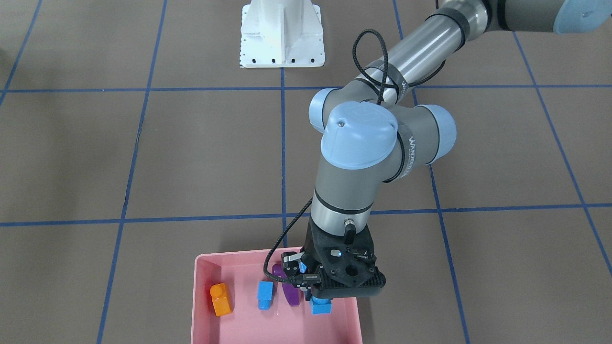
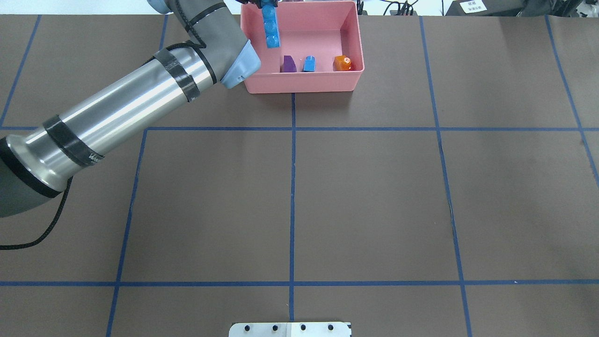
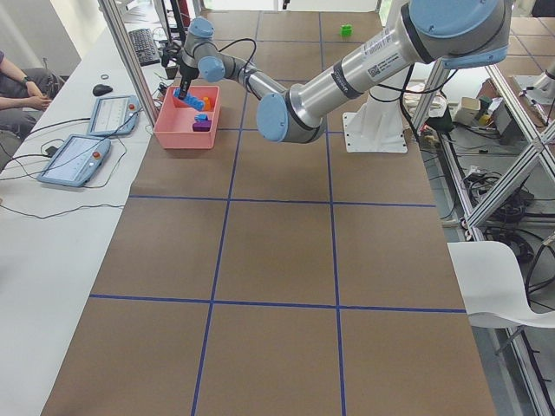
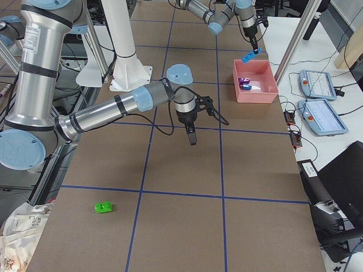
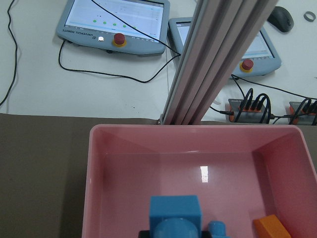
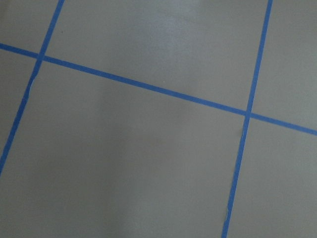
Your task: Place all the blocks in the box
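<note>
The pink box (image 1: pixel 201 296) stands at the table's far edge. On its floor lie an orange block (image 1: pixel 221 298), a small blue block (image 1: pixel 265 295) and a purple block (image 1: pixel 289 292). My left gripper (image 1: pixel 315 296) is shut on the long blue block (image 2: pixel 270 29) and holds it above the box's left end, clear of the floor. In the left wrist view the block's end (image 5: pixel 174 215) fills the bottom edge over the box (image 5: pixel 94 198). A green block (image 4: pixel 103 207) lies far off on the table. My right gripper (image 4: pixel 191 136) hangs over mid-table; I cannot tell its state.
The white robot base (image 1: pixel 282 33) stands at the table's near edge. Beyond the box, a white bench holds teach pendants (image 5: pixel 116 22), cables and an aluminium post (image 5: pixel 218 59). A seated person (image 3: pixel 17 82) is beside that bench. Blue tape lines grid the brown table.
</note>
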`<state>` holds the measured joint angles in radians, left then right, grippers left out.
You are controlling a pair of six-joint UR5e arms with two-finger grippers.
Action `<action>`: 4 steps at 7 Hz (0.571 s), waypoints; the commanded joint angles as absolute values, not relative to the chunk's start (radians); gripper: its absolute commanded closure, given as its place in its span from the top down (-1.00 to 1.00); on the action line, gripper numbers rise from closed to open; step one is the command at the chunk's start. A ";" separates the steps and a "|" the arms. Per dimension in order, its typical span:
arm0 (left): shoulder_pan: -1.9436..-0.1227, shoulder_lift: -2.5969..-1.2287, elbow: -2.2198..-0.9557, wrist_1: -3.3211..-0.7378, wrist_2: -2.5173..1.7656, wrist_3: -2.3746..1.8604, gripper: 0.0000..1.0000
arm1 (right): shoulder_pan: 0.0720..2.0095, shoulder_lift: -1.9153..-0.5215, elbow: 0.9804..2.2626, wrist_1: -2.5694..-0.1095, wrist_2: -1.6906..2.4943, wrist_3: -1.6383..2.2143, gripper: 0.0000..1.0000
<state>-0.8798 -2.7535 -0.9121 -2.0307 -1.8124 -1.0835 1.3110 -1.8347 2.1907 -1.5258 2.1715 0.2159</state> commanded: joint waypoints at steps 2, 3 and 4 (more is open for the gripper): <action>-0.853 -2.754 -0.912 -2.045 -1.810 -1.078 1.00 | 1.312 -2.004 2.146 -1.344 2.247 0.221 0.99; -0.853 -2.705 -1.002 -2.030 -1.821 -1.075 1.00 | 1.315 -2.061 2.145 -1.327 2.264 0.227 0.99; -0.857 -2.624 -1.116 -2.019 -1.889 -1.059 1.00 | 1.319 -2.144 2.143 -1.227 2.267 0.229 0.99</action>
<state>-0.8556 -2.7001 -1.0003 -2.0310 -1.8348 -1.0726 1.3147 -2.0554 2.1455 -1.3137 2.2575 0.2250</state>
